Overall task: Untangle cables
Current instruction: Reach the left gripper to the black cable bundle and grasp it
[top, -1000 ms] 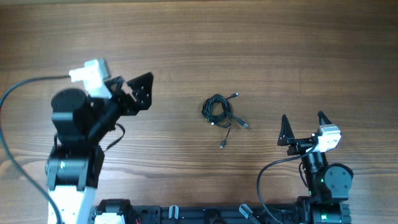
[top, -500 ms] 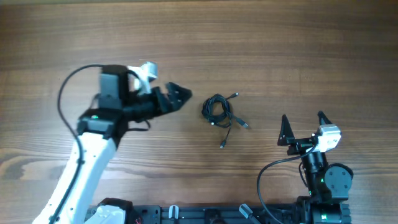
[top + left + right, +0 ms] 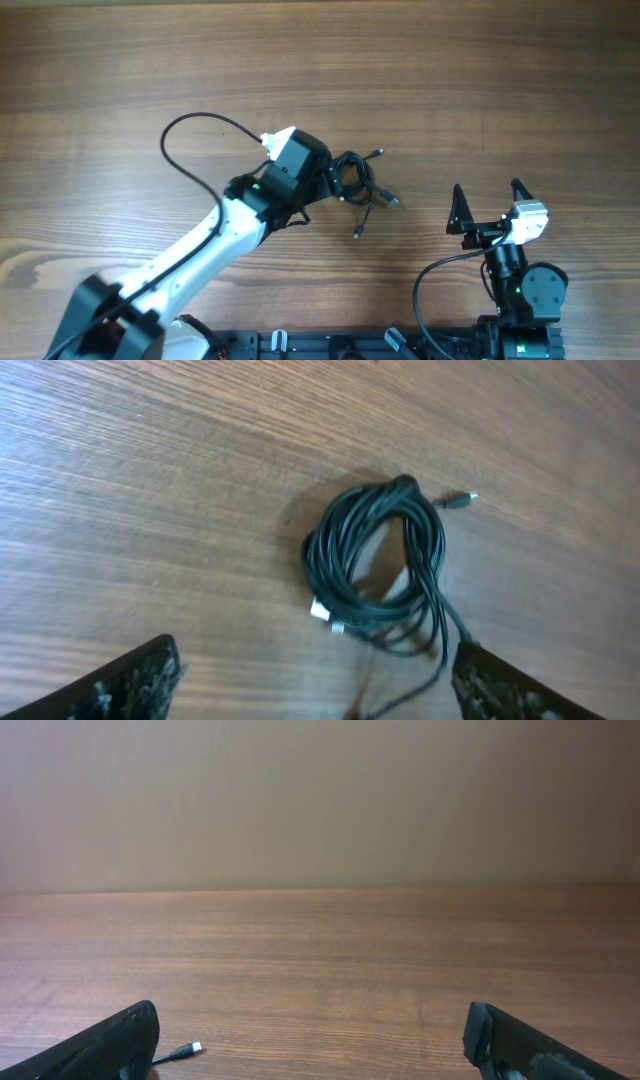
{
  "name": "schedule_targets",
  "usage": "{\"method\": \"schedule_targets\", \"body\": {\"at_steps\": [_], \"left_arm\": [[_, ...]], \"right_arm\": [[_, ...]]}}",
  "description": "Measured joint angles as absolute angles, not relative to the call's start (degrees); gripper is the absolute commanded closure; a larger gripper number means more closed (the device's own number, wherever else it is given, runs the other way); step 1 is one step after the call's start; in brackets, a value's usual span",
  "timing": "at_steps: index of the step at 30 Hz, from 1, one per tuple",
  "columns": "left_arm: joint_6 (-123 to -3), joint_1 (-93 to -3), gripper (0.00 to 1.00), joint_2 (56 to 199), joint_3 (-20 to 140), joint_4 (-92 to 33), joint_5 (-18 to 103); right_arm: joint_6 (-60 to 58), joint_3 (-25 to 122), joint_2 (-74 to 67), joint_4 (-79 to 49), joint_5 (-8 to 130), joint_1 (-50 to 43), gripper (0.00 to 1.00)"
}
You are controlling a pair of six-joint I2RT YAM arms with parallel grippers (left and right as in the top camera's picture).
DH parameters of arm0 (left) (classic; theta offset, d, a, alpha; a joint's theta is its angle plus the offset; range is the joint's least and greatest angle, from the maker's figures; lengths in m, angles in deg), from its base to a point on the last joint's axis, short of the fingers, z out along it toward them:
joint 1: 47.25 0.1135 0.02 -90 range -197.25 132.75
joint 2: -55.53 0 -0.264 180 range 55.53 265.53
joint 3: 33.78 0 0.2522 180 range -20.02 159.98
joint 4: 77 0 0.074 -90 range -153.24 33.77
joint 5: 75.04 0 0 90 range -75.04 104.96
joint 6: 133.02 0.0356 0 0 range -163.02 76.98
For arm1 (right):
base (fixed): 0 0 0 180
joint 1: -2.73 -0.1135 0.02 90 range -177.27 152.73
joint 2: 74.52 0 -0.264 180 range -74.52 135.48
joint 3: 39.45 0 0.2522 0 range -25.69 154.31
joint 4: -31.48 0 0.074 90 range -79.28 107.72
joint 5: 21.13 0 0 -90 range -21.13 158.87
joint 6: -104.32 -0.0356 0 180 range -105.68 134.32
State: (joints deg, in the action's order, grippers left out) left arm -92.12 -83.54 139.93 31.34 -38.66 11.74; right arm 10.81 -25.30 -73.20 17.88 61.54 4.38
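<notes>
While the wooden table (image 3: 500,60) shows in every view, only the overhead one shows both arms together. The left arm (image 3: 200,250), white and black, reaches diagonally from the near left edge to the middle. The right arm (image 3: 520,285) sits folded at the near right edge.

From above, the left gripper (image 3: 333,182) is mostly hidden under its own wrist. The left wrist camera shows its fingers (image 3: 130,680) wide apart and holding nothing. The right gripper (image 3: 487,192) is also spread wide, with only bare wood between its fingers.

The cables (image 3: 350,175) lie near the middle of the table, just in front of the left gripper and well apart from the right one. Seen from the left wrist they are one dark coil with loose tails; one tail runs close to a finger, but whether it touches is not clear. Two silvery plugs (image 3: 322,615) show there. The right wrist view catches only one plug tip (image 3: 190,1049).
</notes>
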Motion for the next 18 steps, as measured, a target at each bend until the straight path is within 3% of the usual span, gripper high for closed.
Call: {"method": "schedule_targets", "body": {"at_steps": [1,3,6,15,18], "left_arm": [[-93.2,-83.6,0.20,141.3,31.3,-39.7,11.5],[-94.5,-83.7,0.35,144.6,31.3,-42.6,11.0],[-95.5,-83.7,0.44,147.8,31.3,-45.6,10.5],[-96.1,-84.6,0.48,153.3,31.3,-49.4,10.3],[-96.2,-85.7,0.58,154.8,31.3,-50.3,10.3]], "right_arm": [[10.8,-25.3,-73.2,17.9,61.5,4.4,0.00],[10.8,-25.3,-73.2,17.9,61.5,4.4,0.00],[10.8,-25.3,-73.2,17.9,61.5,4.4,0.00],[10.8,-25.3,-73.2,17.9,61.5,4.4,0.00],[10.8,-25.3,-73.2,17.9,61.5,4.4,0.00]]}}
